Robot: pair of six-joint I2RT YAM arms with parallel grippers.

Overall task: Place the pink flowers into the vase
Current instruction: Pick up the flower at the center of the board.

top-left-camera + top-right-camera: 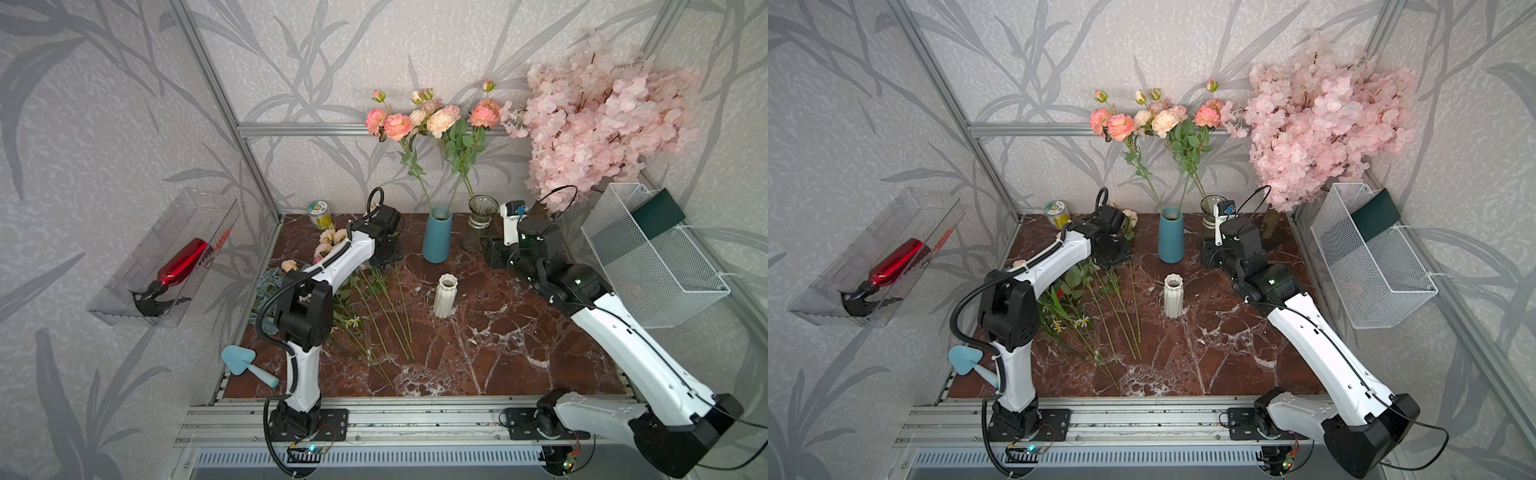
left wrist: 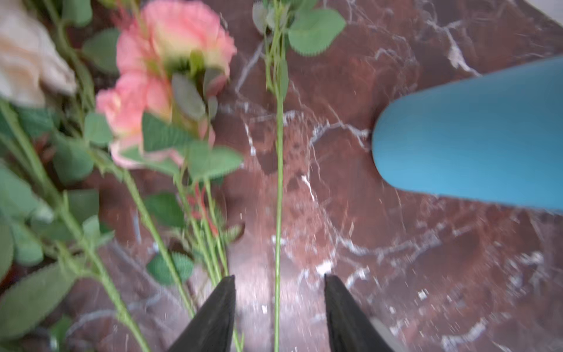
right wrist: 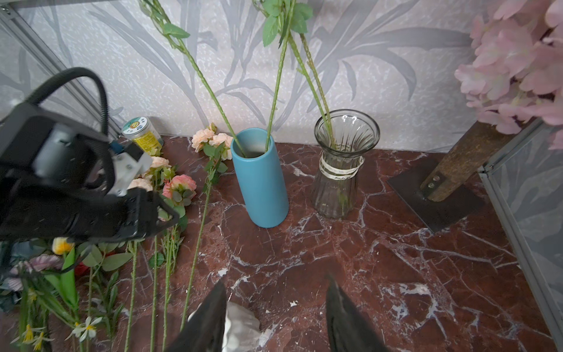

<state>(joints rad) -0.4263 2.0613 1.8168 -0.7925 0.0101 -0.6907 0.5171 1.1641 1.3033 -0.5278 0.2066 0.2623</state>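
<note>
Beside the blue vase (image 2: 472, 146), on the worktop (image 2: 411, 274), the pink flowers (image 2: 170, 76) lie flat; others already stand in it. The left gripper (image 2: 279, 276) is open, jaws straddling one thin stem (image 2: 278, 183) without touching. The right gripper (image 3: 276, 280) hangs open, empty. Likely light, top-heavy and springy; the bare lower stem looks the best hold.

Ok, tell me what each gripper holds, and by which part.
Nothing yet. The left gripper stands open astride one lying green stem, not clamped on it; the right gripper is open and empty.
</note>
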